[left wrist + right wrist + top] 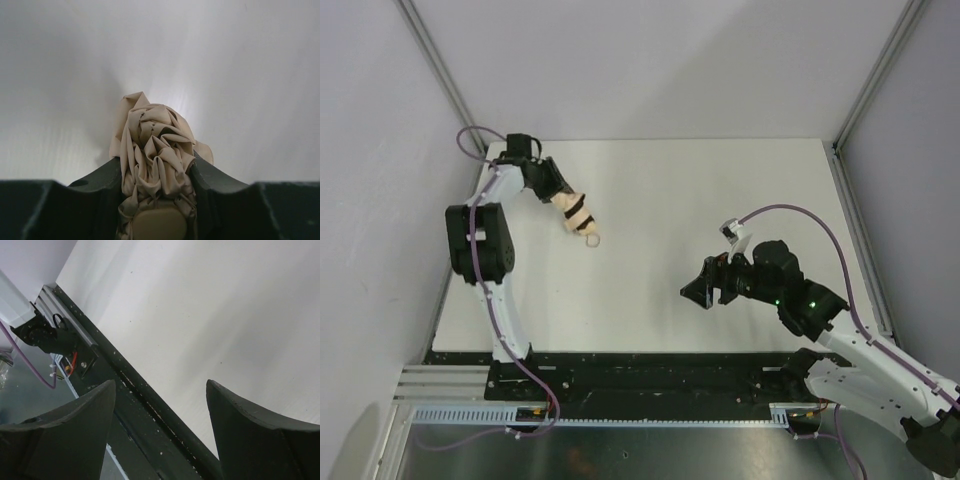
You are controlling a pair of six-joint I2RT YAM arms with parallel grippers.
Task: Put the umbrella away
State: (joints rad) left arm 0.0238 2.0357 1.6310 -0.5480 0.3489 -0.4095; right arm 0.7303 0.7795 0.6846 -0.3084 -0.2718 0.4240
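The left gripper [155, 158] is clenched on the folded beige umbrella [158, 134], with crumpled fabric bunched between its fingers. The right gripper [161, 385] hangs released, well apart from it.

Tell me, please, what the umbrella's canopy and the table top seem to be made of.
The umbrella canopy looks like thin, matte beige fabric, perhaps synthetic: it bunches into fine soft creases. The table top looks like smooth white board, maybe laminate: soft sheen, no grain.

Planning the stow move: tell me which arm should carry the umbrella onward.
Left. The left gripper is shut on the umbrella, clamping its bunched fabric; the right gripper is open, empty and apart from it.
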